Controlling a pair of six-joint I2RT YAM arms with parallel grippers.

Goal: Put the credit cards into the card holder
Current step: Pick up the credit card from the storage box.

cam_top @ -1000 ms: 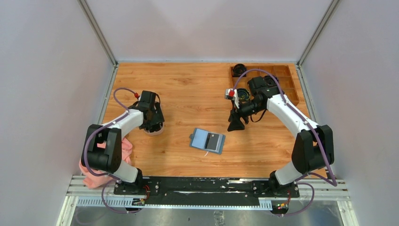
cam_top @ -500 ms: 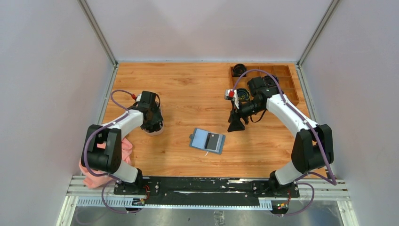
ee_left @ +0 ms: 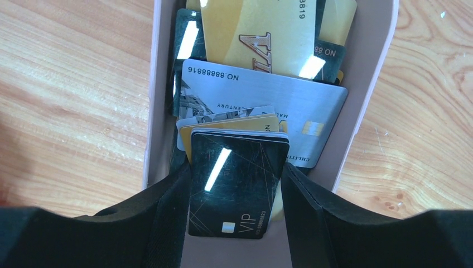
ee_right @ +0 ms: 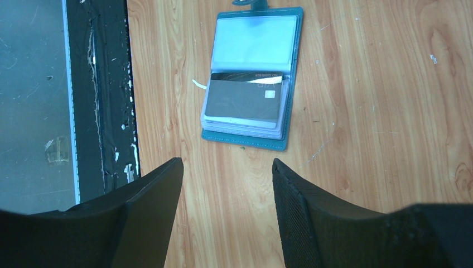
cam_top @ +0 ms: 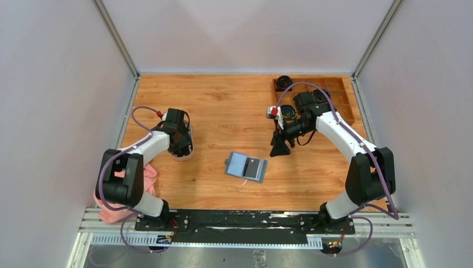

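Note:
Several credit cards (ee_left: 262,95), gold, silver and black, lie piled in a small white dish (ee_left: 368,84) at the table's left (cam_top: 182,153). My left gripper (ee_left: 235,167) reaches down into the dish, both fingers pressed against the long edges of the top black card (ee_left: 237,190). The card holder (cam_top: 246,166) lies open mid-table, teal with clear pockets (ee_right: 254,78); one dark card (ee_right: 245,100) sits in its lower pocket. Hovering behind the holder, my right gripper (cam_top: 279,148) is open with nothing in it (ee_right: 227,162).
A brown wooden compartment tray (cam_top: 337,92) stands at the back right, with round black objects inside it. A pink cloth (cam_top: 146,176) lies by the left arm's base. The black mounting rail (ee_right: 95,84) runs along the table's near edge.
My left gripper's fingers have drawn in onto the black card, and the arm has shifted slightly over the dish. The right arm and the card holder have not moved.

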